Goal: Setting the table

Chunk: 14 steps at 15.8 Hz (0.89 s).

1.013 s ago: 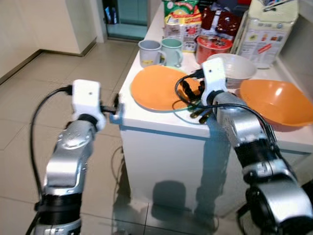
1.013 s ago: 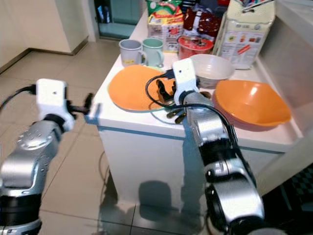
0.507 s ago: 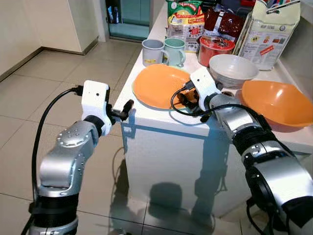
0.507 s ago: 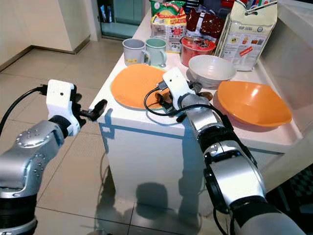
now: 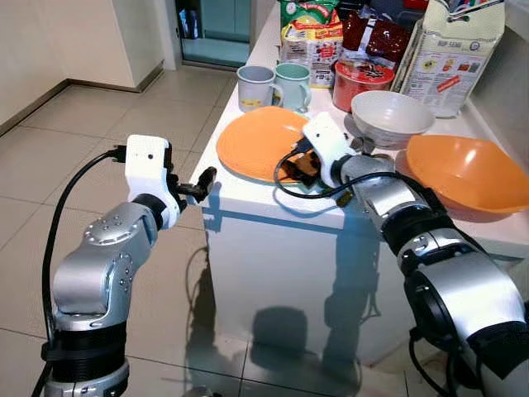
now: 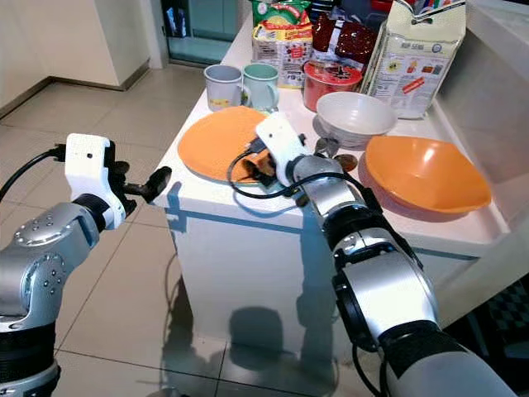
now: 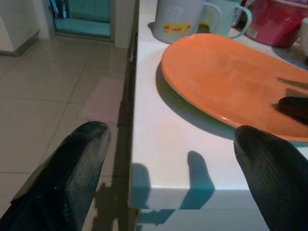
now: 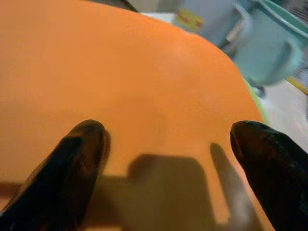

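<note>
Head views: flat orange plate (image 5: 256,142) near the white counter's (image 5: 248,194) front corner; orange bowl (image 5: 467,172) and white bowl (image 5: 392,116) hold nothing. Left wrist view: left gripper (image 7: 175,175) spread, facing the counter corner. Right wrist view: right gripper (image 8: 168,166) spread over the glossy plate.

Bright daylight, sharp shadows, blurred mugs

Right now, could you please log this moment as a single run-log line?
task: setting table | right hand: open, over flat orange plate | left hand: open, off white counter's corner
</note>
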Motion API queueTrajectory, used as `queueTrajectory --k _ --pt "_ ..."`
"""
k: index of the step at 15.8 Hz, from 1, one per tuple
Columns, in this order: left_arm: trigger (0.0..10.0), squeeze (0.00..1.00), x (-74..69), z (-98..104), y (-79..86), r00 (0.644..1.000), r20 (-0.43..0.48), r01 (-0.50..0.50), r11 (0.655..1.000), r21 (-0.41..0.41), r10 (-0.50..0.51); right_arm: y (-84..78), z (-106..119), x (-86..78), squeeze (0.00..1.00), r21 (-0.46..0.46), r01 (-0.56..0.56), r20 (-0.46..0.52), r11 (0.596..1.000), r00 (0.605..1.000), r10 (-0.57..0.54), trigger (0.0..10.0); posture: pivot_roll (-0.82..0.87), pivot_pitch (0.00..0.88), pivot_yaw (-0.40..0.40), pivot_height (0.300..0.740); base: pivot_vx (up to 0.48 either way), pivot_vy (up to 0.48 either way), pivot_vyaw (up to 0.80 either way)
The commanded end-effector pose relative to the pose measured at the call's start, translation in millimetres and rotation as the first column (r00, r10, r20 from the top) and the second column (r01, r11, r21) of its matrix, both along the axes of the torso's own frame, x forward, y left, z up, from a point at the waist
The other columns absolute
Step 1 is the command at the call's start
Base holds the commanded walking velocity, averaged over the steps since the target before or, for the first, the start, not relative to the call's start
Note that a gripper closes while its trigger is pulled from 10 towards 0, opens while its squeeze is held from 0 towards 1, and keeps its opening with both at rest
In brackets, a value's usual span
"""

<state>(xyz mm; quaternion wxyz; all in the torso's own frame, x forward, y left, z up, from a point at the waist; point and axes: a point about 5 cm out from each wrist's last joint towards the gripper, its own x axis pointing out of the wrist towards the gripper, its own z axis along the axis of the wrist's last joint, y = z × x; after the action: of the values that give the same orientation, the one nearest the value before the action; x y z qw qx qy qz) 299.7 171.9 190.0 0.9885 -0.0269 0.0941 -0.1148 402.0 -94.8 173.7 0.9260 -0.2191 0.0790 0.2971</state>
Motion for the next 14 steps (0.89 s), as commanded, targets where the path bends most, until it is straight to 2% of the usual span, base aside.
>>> queueTrajectory --k 1,3,5,7,11,13,14 --pt "10.0 0.00 3.2 4.4 -2.3 1.000 0.008 0.002 1.000 -0.028 -0.002 4.6 5.6 0.6 0.00 0.017 -0.037 0.006 0.999 0.999 0.037 10.0 0.09 0.000 -0.040 0.740 0.000 0.000 0.00" --pt "10.0 0.00 5.0 4.2 -5.8 1.000 0.006 0.013 0.999 -0.035 -0.012 8.2 5.2 -0.3 0.00 0.029 -0.054 0.002 0.998 0.999 0.054 10.0 0.09 0.000 -0.041 0.740 0.000 0.000 0.00" --pt "10.0 0.00 7.1 6.3 -10.4 1.000 0.015 0.026 0.995 -0.091 -0.025 11.3 4.5 -1.5 0.00 0.040 -0.076 -0.004 0.996 0.997 0.076 10.0 0.09 0.000 -0.040 0.740 0.000 0.000 0.00" --pt "10.0 0.00 15.4 10.0 -16.4 0.999 0.012 0.037 0.977 -0.208 -0.036 16.6 5.9 -2.9 0.00 0.063 -0.114 -0.004 0.991 0.993 0.115 10.0 0.08 0.000 -0.034 0.740 0.000 0.000 0.00" --pt "10.0 0.00 20.6 12.4 -14.6 1.000 0.007 0.010 0.968 -0.250 -0.009 18.8 12.2 -3.3 0.00 0.099 -0.160 0.007 0.982 0.987 0.160 10.0 0.08 0.000 -0.031 0.740 0.000 0.000 0.00" --pt "10.0 0.00 22.6 8.8 -13.0 1.000 -0.008 0.007 0.974 -0.225 -0.009 20.4 17.4 -4.2 0.00 0.121 -0.211 0.009 0.970 0.977 0.212 10.0 0.07 0.000 -0.032 0.740 0.000 0.000 0.00" --pt "10.0 0.00 26.9 1.6 -10.4 0.999 -0.047 -0.007 0.976 -0.216 -0.004 23.4 22.4 -5.9 0.00 0.122 -0.275 0.015 0.953 0.961 0.276 10.0 0.07 0.000 -0.029 0.740 0.000 0.000 0.00"
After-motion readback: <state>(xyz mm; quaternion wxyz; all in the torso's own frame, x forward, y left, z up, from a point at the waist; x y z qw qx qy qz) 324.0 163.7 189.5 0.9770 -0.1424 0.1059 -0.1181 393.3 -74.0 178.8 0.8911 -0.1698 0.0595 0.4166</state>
